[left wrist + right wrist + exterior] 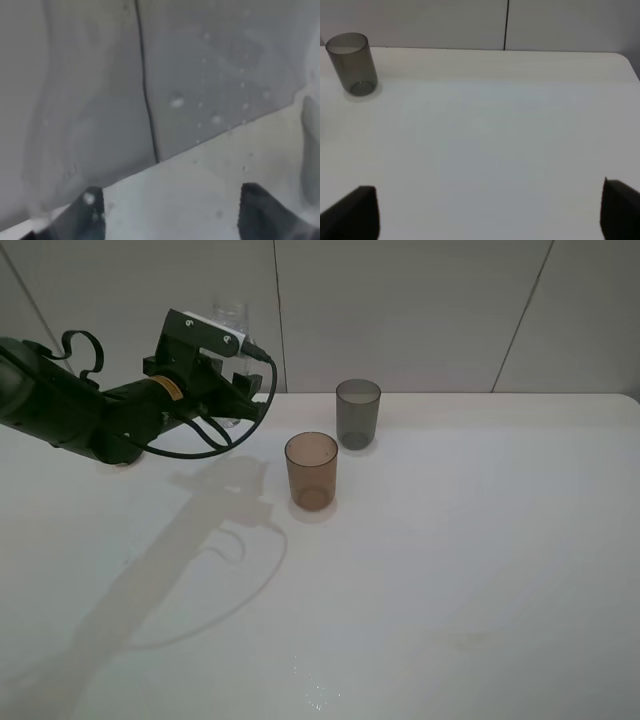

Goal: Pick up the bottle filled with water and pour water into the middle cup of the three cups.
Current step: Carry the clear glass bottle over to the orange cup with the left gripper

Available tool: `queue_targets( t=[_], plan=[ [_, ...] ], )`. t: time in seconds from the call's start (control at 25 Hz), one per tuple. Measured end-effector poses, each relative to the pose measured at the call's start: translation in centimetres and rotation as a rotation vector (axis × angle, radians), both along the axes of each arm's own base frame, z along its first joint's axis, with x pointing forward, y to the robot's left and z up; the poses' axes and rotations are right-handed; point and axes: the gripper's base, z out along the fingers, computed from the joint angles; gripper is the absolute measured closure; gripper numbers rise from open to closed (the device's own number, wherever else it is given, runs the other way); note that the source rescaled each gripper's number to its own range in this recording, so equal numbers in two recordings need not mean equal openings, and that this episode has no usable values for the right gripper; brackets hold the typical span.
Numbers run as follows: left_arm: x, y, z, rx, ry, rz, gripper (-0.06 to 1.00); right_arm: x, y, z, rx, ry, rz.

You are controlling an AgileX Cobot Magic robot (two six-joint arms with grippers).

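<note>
Left gripper [240, 403] around clear bottle [232, 318] at far edge, grip unclear, amber cup [311, 470] and grey cup [358, 413] look empty, right gripper [487, 212] wide open, holding nothing

- bright, even light; the left arm [90, 415] throws a long soft shadow [190, 550] on the desk [480, 570], toward its near edge.
- a small glare spot [316, 696] shows at the desk front.
- the clear bottle [230, 320] almost melts into the pale wall [400, 310].
- the left wrist view is hazy and out of focus, with pale specks; the right wrist view is sharp.
</note>
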Motion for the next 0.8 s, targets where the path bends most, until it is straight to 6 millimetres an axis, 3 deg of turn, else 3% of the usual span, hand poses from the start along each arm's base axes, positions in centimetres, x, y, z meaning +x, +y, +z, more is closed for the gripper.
queue_targets(
  t=[0.32,0.8],
  plan=[
    [-2.4,-0.7,4.0,0.132,0.131,-0.062,0.93,0.0,0.0,0.0,0.0,0.0,0.0],
    [-5.5,0.5,6.9,0.371,0.273,-0.158,0.93,0.0,0.0,0.0,0.0,0.0,0.0]
  ],
)
